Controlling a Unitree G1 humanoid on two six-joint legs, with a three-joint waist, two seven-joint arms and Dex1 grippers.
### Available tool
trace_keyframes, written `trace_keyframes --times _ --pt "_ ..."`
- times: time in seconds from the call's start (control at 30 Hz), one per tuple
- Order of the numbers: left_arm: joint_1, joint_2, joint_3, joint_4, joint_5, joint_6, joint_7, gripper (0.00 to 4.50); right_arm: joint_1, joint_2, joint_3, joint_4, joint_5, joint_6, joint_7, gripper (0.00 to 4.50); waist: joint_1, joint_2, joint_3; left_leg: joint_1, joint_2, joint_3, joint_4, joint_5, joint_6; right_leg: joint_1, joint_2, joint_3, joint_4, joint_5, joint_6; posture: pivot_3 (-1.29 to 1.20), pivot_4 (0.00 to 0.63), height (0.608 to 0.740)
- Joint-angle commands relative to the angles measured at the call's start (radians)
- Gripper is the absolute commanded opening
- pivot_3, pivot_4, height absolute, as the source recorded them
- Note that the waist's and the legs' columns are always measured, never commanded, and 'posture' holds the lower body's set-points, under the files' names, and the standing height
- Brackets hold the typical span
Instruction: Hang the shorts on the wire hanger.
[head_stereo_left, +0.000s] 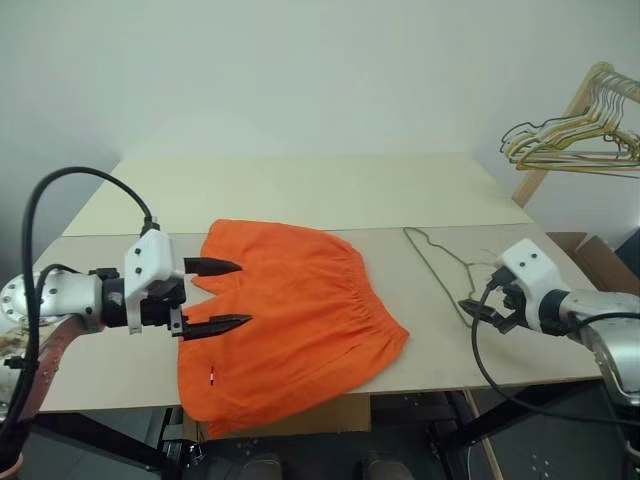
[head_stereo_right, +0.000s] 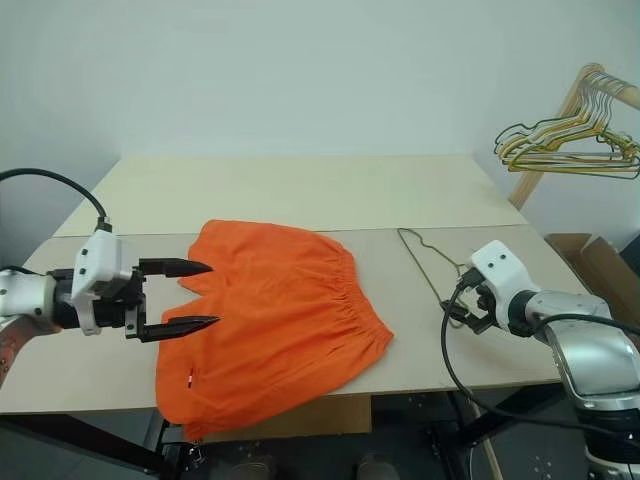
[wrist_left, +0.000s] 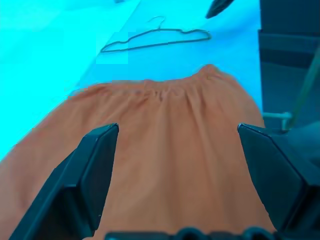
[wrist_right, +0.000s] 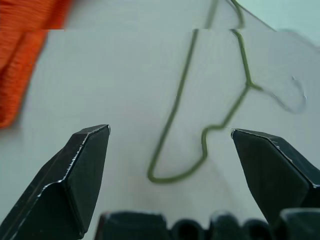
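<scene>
item: shorts (head_stereo_left: 285, 320), orange, spread flat on the table (head_stereo_left: 300, 190), one leg hem draping over its near edge, so i can take the cloth.
item: wire hanger (head_stereo_left: 440, 268), flat on the table, well apart from the shorts.
item: left gripper (head_stereo_left: 215, 296), fingers apart, empty, above the shorts' leg side.
item: right gripper (head_stereo_left: 478, 312), fingers apart, empty, just beside the hanger, placed, i judge, to pick it up.

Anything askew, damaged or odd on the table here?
One thing: the shorts lie flat but skewed, and a leg hem hangs over the near edge of the table. The wire hanger lies flat beside them, apart, and looks intact. Both the left gripper and right gripper are open and empty.
</scene>
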Motion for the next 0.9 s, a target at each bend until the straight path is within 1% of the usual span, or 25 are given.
trace_keyframes --times 0.03,0.17,0.27,0.4,0.67,0.77,0.83,0.9 --pt "-0.064 -0.019 -0.030 -0.011 -0.015 0.019 0.021 4.13 -0.074 0.011 -0.012 0.051 -0.012 0.145 -0.080 4.49 0.000 0.000 0.000 0.000 0.000 0.000 0.000 0.000 0.000 0.000 0.000 0.000 0.000 0.000 0.000 0.04 0.000 0.740" --pt "-0.142 -0.053 -0.058 0.007 -0.053 0.077 0.043 4.13 -0.160 0.062 0.004 0.214 -0.033 0.195 -0.154 4.49 -0.002 0.000 0.000 0.001 -0.002 0.000 0.000 0.000 0.000 0.001 -0.001 0.001 -0.001 0.000 0.000 0.02 0.000 0.740" --pt "-0.188 -0.071 -0.071 0.012 -0.075 0.123 0.059 4.13 -0.231 0.108 0.021 0.360 -0.066 0.167 -0.219 4.49 -0.010 0.000 0.000 0.000 -0.002 0.000 0.000 0.000 0.000 0.001 0.000 0.001 -0.001 0.000 0.000 0.02 0.000 0.740" --pt "-0.204 -0.072 -0.080 0.009 -0.071 0.128 0.054 4.13 -0.292 0.137 0.048 0.490 -0.069 0.130 -0.225 4.49 -0.025 0.000 0.000 -0.001 -0.002 -0.001 0.000 0.000 0.000 0.000 0.000 0.001 -0.001 0.000 0.001 0.02 0.000 0.740" --pt "-0.199 -0.068 -0.084 -0.014 -0.070 0.132 0.060 4.13 -0.368 0.177 0.085 0.667 -0.069 0.096 -0.223 4.49 -0.030 0.000 0.000 -0.002 -0.002 -0.005 0.000 0.000 0.000 0.000 0.000 0.002 -0.001 0.000 0.001 0.04 0.000 0.740" --pt "-0.195 -0.065 -0.084 -0.019 -0.066 0.130 0.058 4.17 -0.390 0.186 0.096 0.722 -0.072 0.088 -0.217 3.89 -0.030 0.000 0.000 -0.001 -0.002 -0.006 0.000 0.000 0.000 0.000 0.000 0.002 -0.001 0.000 0.001 0.04 0.000 0.740" --pt "-0.191 -0.063 -0.083 -0.021 -0.063 0.127 0.057 4.17 -0.406 0.192 0.094 0.749 -0.070 0.097 -0.219 3.24 -0.029 0.000 0.000 -0.001 -0.002 -0.006 0.000 0.000 0.000 0.001 0.000 0.002 -0.001 0.000 0.001 0.05 0.000 0.740" --pt "-0.186 -0.062 -0.081 -0.024 -0.062 0.125 0.056 4.17 -0.413 0.194 0.093 0.765 -0.070 0.101 -0.218 2.49 -0.029 0.000 0.000 -0.001 -0.002 -0.006 0.000 0.000 0.000 0.001 0.000 0.002 -0.001 0.000 0.001 0.05 0.000 0.740"
